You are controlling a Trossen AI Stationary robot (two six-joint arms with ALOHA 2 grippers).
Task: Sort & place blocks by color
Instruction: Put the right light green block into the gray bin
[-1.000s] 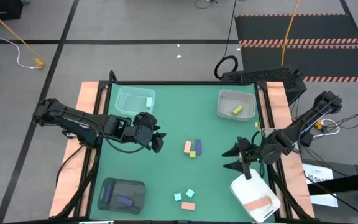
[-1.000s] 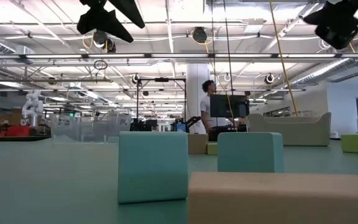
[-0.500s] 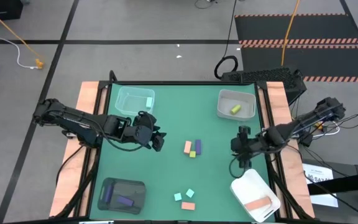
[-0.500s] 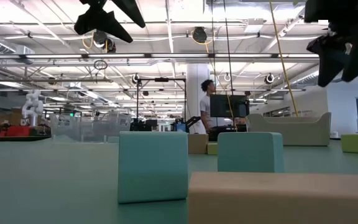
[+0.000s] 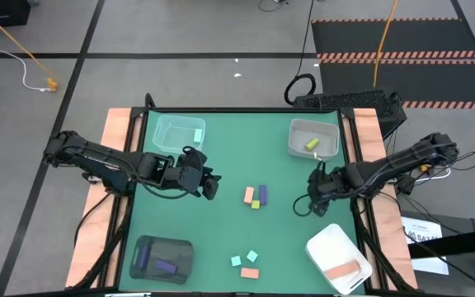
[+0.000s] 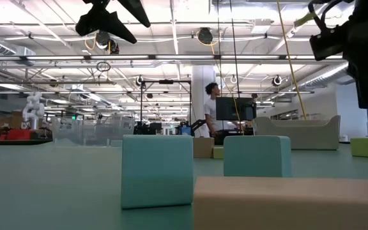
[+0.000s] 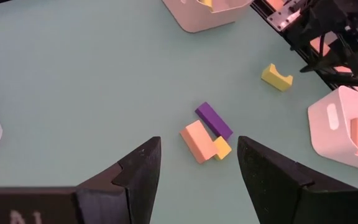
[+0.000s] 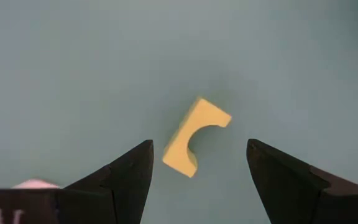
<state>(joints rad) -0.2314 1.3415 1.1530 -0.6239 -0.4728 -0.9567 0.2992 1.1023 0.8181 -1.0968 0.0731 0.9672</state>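
My left gripper (image 5: 209, 183) is open and empty above the table's left middle; its fingers (image 7: 143, 171) frame a salmon-pink block (image 7: 196, 140), a purple bar (image 7: 214, 120) and a small yellow-green block (image 7: 222, 148) lying together on the mat (image 5: 255, 196). My right gripper (image 5: 313, 194) is open and empty, pointing down over a yellow-green curved piece (image 8: 196, 137) that lies flat on the mat; that piece also shows in the left wrist view (image 7: 276, 76). Two teal blocks (image 5: 244, 258) and a salmon-pink bar (image 5: 250, 272) lie near the front edge.
A clear tray (image 5: 165, 132) with a teal block stands far left. A white bin (image 5: 297, 140) with a yellow-green block stands far right. A dark tray (image 5: 143, 247) with purple blocks stands near left. A white tray (image 5: 324, 247) with a salmon-pink bar stands near right.
My right gripper has gone from over the white tray toward the table's far edge and has turned, coming lower over the yellow-green curved piece. Nothing on the table has moved.
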